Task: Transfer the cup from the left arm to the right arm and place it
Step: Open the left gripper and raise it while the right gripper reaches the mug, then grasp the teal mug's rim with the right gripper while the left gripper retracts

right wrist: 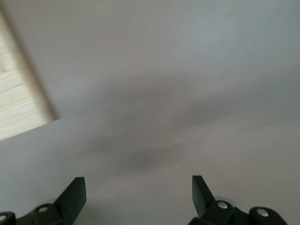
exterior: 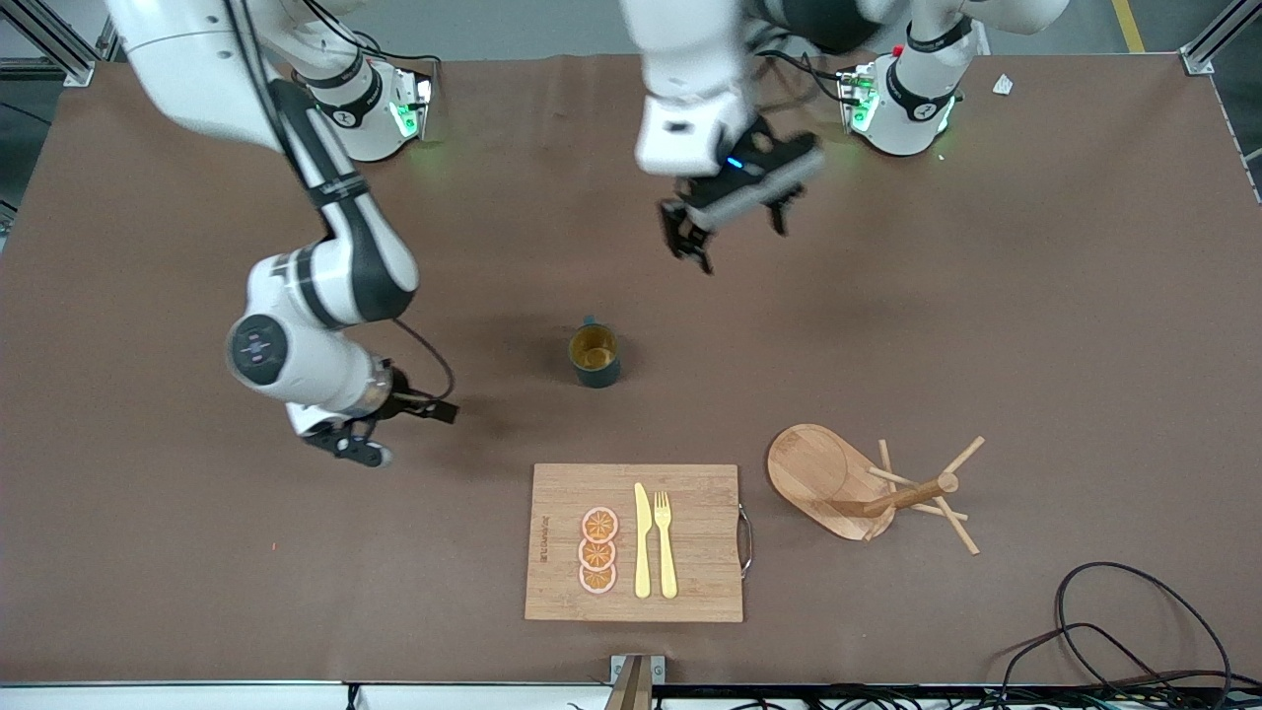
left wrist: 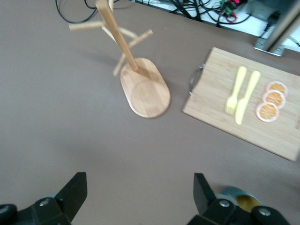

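The cup (exterior: pixel 595 355) is a dark teal-green mug with an ochre-yellow inside. It stands upright on the brown table near the middle, its small handle toward the robots' bases. My left gripper (exterior: pixel 735 229) is open and empty, up in the air over bare table, apart from the cup. In the left wrist view the open left gripper (left wrist: pixel 140 187) frames bare table, and the cup (left wrist: pixel 243 199) shows beside one finger. My right gripper (exterior: pixel 350 444) hangs low over the table toward the right arm's end, apart from the cup. The right wrist view shows the right gripper (right wrist: pixel 138 187) open and empty over bare table.
A wooden cutting board (exterior: pixel 690 592) with three orange slices (exterior: pixel 597 550), a yellow knife (exterior: pixel 642 540) and a yellow fork (exterior: pixel 666 542) lies nearer the front camera than the cup. A wooden mug tree (exterior: pixel 887 493) on an oval base stands beside it. Black cables (exterior: pixel 1104 631) lie at the front corner.
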Robot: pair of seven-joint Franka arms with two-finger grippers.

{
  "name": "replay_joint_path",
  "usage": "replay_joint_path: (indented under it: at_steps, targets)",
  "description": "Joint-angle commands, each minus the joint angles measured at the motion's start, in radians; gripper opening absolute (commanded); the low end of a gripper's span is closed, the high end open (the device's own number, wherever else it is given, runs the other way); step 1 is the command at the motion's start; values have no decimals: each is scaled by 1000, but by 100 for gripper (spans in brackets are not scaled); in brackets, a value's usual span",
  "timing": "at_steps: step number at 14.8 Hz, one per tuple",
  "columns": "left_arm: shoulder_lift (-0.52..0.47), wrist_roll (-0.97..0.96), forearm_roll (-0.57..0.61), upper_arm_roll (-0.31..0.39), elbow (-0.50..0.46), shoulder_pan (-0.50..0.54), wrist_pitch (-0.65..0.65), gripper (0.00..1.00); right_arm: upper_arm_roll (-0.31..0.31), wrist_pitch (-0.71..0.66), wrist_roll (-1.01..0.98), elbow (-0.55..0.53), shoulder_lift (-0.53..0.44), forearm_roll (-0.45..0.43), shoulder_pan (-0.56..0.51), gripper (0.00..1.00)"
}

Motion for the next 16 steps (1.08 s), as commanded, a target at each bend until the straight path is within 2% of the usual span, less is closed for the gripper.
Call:
replay_joint_path:
  at_steps: [1,6,8,13,16]
  targets:
    - [-2,216,-79,-12,29,151,6,100,-10,51,262,61,23,11,164,100]
    - [-27,428,-182,-9,29,328,5,100,-11,37,650,365,236,12,304,100]
    - [-31,544,-213,-11,29,401,5,100,-10,39,701,387,271,14,324,100]
    - [-71,825,-311,-14,30,564,-7,100,-11,7,690,379,276,11,332,100]
    - [-102,850,-320,-11,29,584,-20,100,-10,-24,687,383,271,12,319,100]
